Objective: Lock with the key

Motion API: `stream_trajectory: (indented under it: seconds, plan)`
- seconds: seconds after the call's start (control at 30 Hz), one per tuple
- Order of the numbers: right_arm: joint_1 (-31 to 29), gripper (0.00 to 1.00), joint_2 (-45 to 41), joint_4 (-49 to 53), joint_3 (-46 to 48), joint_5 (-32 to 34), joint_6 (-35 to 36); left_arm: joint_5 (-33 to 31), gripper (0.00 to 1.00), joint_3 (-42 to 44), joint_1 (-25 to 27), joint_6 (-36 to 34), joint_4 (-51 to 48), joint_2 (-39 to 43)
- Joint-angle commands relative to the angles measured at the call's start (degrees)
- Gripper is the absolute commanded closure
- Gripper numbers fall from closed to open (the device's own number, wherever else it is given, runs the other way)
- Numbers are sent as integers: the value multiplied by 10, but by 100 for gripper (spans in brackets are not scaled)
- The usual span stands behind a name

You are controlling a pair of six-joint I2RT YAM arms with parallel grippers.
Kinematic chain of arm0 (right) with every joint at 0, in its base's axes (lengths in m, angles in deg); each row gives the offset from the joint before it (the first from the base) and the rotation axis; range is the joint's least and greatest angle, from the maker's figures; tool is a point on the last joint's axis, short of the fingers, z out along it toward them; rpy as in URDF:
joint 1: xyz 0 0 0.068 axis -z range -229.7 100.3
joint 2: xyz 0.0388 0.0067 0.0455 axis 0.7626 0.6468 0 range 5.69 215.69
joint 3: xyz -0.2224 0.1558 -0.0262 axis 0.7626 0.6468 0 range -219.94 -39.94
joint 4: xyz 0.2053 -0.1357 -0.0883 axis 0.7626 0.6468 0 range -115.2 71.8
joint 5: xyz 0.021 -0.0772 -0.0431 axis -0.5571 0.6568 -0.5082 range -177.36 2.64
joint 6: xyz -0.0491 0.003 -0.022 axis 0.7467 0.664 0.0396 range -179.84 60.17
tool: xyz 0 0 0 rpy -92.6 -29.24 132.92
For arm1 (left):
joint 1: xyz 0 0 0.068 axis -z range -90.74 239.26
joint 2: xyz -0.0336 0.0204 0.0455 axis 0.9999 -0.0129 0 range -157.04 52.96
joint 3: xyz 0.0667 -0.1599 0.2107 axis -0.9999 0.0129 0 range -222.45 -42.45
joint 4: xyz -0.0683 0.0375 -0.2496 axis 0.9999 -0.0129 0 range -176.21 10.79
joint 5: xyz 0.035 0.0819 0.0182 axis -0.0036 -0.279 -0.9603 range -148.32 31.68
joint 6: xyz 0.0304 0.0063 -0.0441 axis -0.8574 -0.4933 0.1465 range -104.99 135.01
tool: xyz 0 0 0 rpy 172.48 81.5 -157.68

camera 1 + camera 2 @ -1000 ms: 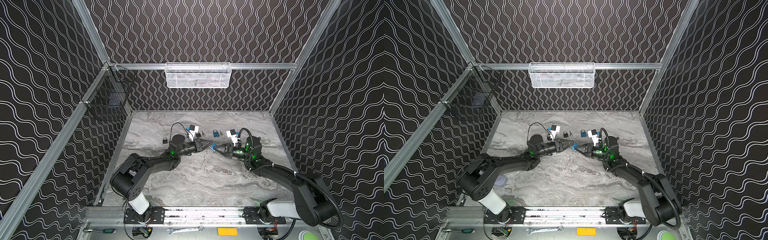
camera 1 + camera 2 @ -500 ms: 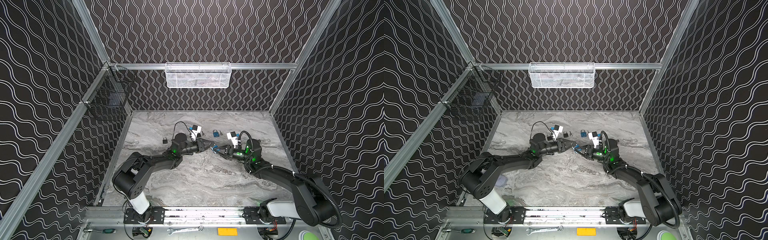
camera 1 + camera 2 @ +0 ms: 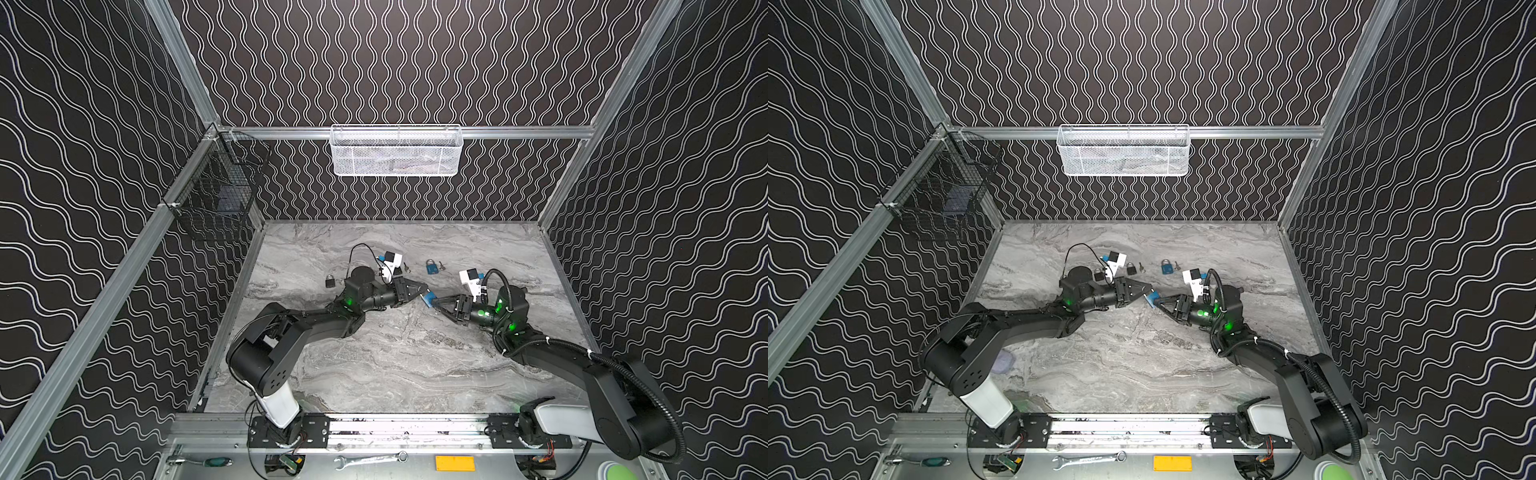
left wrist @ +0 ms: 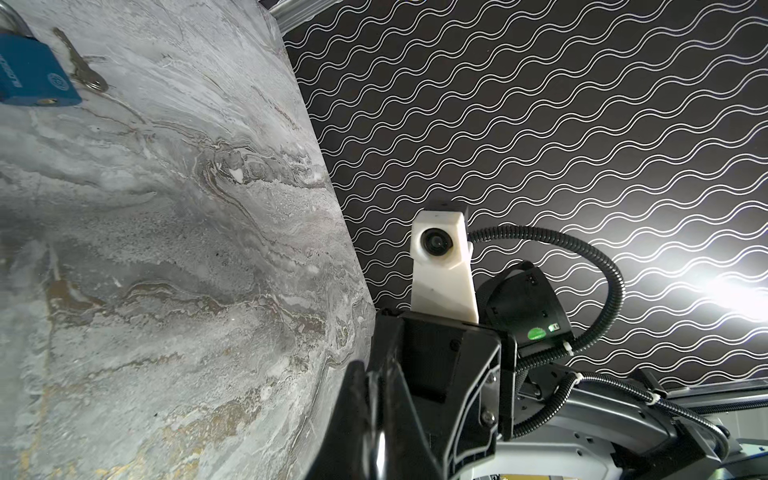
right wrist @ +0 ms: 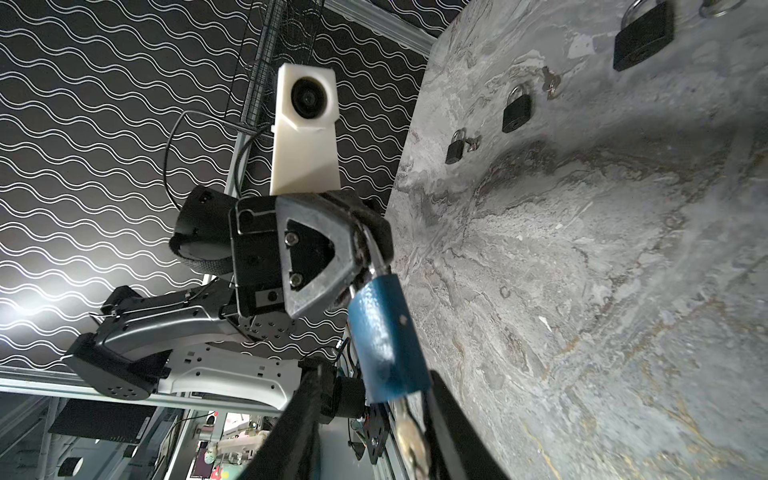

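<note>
A blue padlock (image 3: 428, 299) (image 3: 1151, 300) hangs above the table between my two grippers. My left gripper (image 3: 419, 289) (image 3: 1144, 289) (image 4: 376, 415) is shut on its steel shackle, seen in the right wrist view as left gripper (image 5: 365, 249) above the blue padlock body (image 5: 386, 332). A key (image 5: 409, 440) sticks out of the padlock's bottom end. My right gripper (image 3: 436, 302) (image 3: 1160, 302) (image 5: 376, 370) stands open around that end, its fingers (image 5: 449, 415) apart on either side of the key. The key lies close to one finger.
On the table behind lie a second blue padlock (image 3: 432, 267) (image 4: 33, 75) with a loose key (image 4: 81, 66), and three black padlocks (image 5: 642, 35) (image 5: 516, 110) (image 5: 456, 146). A white basket (image 3: 397, 149) hangs on the back wall, a black wire basket (image 3: 220, 195) on the left wall.
My right gripper's jaws have come apart around the key. The left gripper has kept its hold on the shackle, and both grippers have stayed close together.
</note>
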Motion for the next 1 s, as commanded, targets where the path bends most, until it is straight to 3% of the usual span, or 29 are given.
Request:
stream_trajectory:
  seconds: [0.0, 0.53, 0.97]
  plan:
    - [0, 61, -6, -18, 5, 5, 9, -9, 100, -2, -1, -3, 9, 3]
    - [0, 73, 9, -76, 24, 0, -20, -8, 100, 3, -2, 4, 22, 0]
    - [0, 96, 19, -85, 22, 0, -23, -7, 100, 1, -2, 3, 18, 3]
